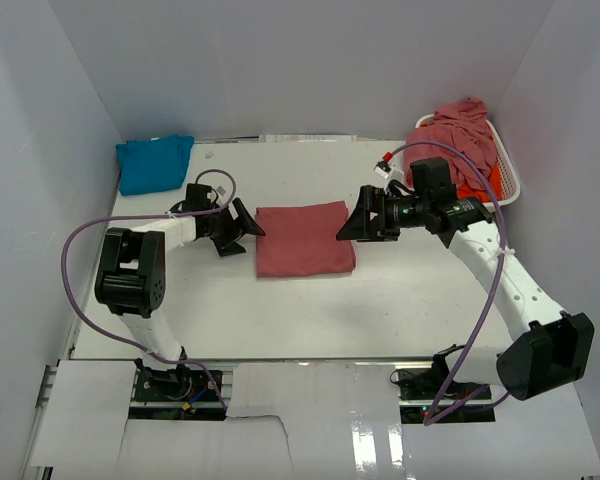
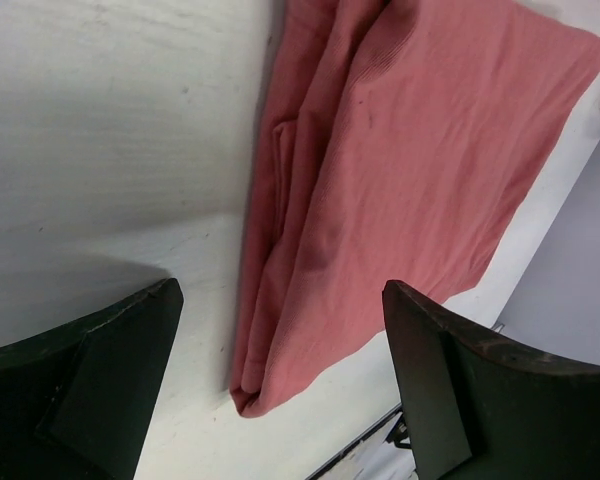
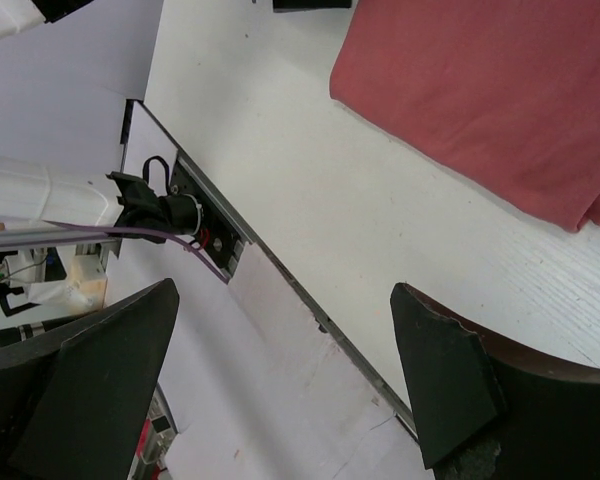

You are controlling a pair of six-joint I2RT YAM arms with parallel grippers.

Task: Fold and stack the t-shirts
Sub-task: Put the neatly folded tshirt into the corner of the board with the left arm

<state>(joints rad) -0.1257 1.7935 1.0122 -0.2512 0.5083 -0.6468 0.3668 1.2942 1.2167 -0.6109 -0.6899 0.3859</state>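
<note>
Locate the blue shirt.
Top view: the blue shirt lies in the far left corner of the table, behind the left gripper and apart from the folded red shirt at centre.

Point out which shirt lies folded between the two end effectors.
The folded rose-red shirt at mid-table; the turquoise shirt sits far left, a heap fills the basket.

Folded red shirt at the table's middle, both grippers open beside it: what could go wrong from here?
1. The folded red shirt has loose layered edges facing the left gripper; a shallow pinch could lift only top layers and undo the fold.
2. Rose shirts heaped in the basket hang over its rim; pulling one could drag others out.
</note>
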